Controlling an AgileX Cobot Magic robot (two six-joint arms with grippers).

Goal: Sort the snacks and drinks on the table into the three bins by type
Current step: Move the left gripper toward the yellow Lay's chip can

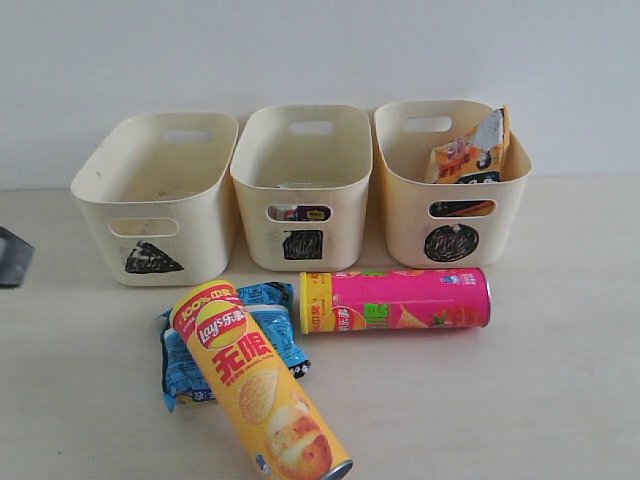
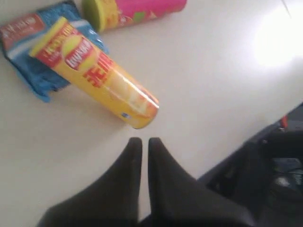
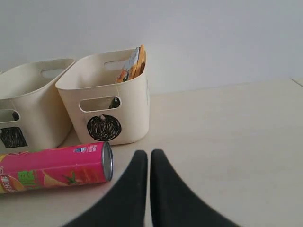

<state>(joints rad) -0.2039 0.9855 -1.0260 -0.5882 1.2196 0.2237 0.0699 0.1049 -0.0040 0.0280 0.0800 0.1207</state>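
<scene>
Though outside the exterior view, left pincer and right pincer alike narrow and empty.

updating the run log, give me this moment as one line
left gripper shut | right gripper shut | orange bag in circle bin | yellow can, pink can, blue packet on table

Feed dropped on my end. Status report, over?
Left gripper, right gripper shut, empty. Yellow Lay's chip can, pink chip can, blue crinkly packet on beige table; orange-and-black bag in circle-marked cream bin. Yellow can lies over packet.
</scene>
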